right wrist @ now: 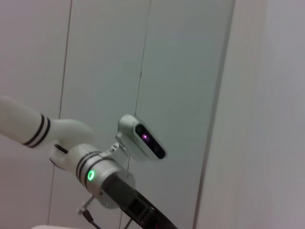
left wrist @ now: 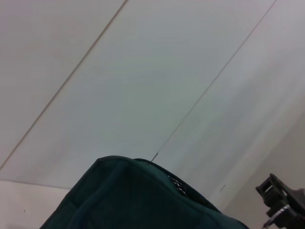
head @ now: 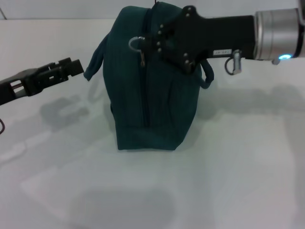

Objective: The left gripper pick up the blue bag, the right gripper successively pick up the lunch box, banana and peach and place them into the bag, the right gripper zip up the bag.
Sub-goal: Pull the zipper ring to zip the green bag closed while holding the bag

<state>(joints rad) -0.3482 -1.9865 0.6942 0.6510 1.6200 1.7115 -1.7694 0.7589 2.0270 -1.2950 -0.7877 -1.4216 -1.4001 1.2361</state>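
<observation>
From the head view you see the blue bag [head: 152,90] standing upright on the white table [head: 228,181], its zipper line running down the side that faces you, with the metal ring pull [head: 137,44] near the top. Your right gripper [head: 177,40] reaches in from the right and sits against the upper part of the bag, close beside that ring; whether its fingers have closed on anything you cannot tell. Your left gripper [head: 71,67] hovers just beside the bag's left strap, fingers wide open and holding nothing. No lunch box, banana or peach shows outside the bag, so you are most likely at the zipping step. In the left wrist view you see only the bag's top edge [left wrist: 138,195] and a bit of the other gripper [left wrist: 281,200] beyond it. The right wrist view shows only the wall and the left arm [right wrist: 102,179], not the bag. Next, confirm the pull is caught and draw it along the zipper while the bag stays steady.
</observation>
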